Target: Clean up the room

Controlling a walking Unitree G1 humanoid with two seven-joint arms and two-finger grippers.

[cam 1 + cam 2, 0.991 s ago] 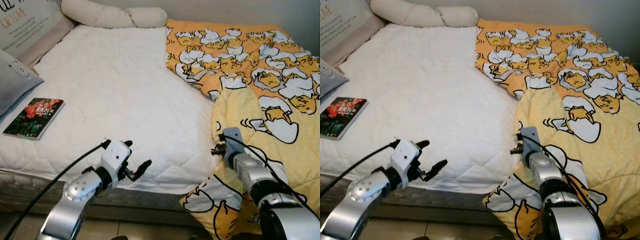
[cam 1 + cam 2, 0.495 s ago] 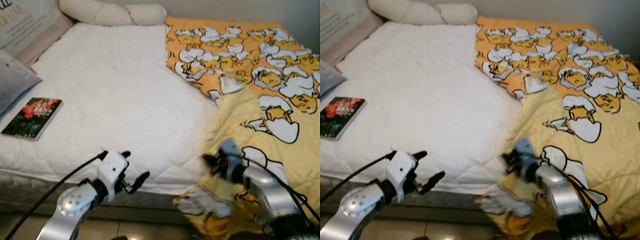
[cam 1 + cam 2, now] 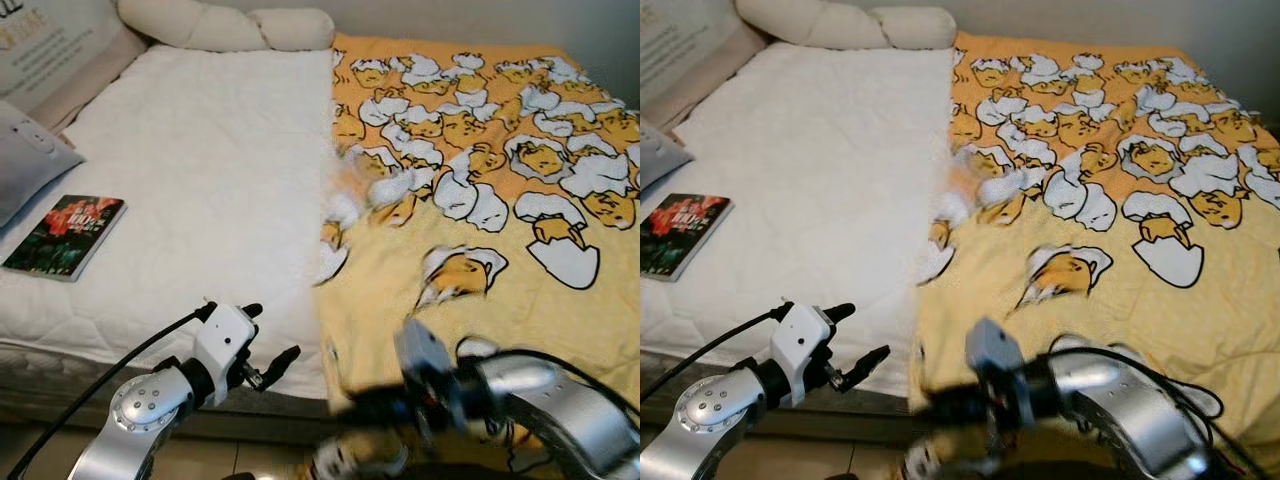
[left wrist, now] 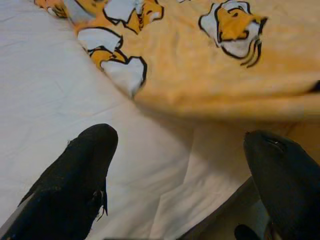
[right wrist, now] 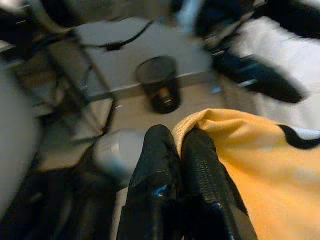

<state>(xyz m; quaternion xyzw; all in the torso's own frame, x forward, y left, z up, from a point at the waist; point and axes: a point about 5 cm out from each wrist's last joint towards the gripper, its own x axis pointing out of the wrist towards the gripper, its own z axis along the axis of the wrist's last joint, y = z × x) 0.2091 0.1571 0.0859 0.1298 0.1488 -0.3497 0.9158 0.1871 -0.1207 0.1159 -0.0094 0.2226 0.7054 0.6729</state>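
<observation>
- Across the bed (image 3: 200, 170), the white mattress surface lies bare on the robot's left half; the yellow duvet (image 3: 500, 200), printed with egg-and-chick figures, covers the right half.
- Duvet's left edge runs roughly down the middle of the bed, from the head end to the foot edge; part of that edge is blurred.
- Right tool (image 5: 177, 150): fingers pressed together, pinching a fold of the duvet's yellow hem. In the head views it sits low at the foot edge of the bed, blurred, with the silver arm reaching leftward across the duvet's lower corner.
- Left tool (image 3: 265, 345): fingers spread wide, holding nothing. It hovers at the foot edge of the mattress, just left of the duvet's edge; the left wrist view shows white sheet between the two fingers (image 4: 75, 175) and the duvet beyond them.
- Book (image 3: 65, 235) with a dark floral cover lies flat on the sheet at the bed's left side, well apart from the duvet.
- Grey pillow (image 3: 25, 160) sits beside the book at the left edge.
- Cream bolster (image 3: 230, 25) lies along the head end.
- Right wrist view: a dark bin (image 5: 160, 82) stands on the floor by a wall, blurred.
</observation>
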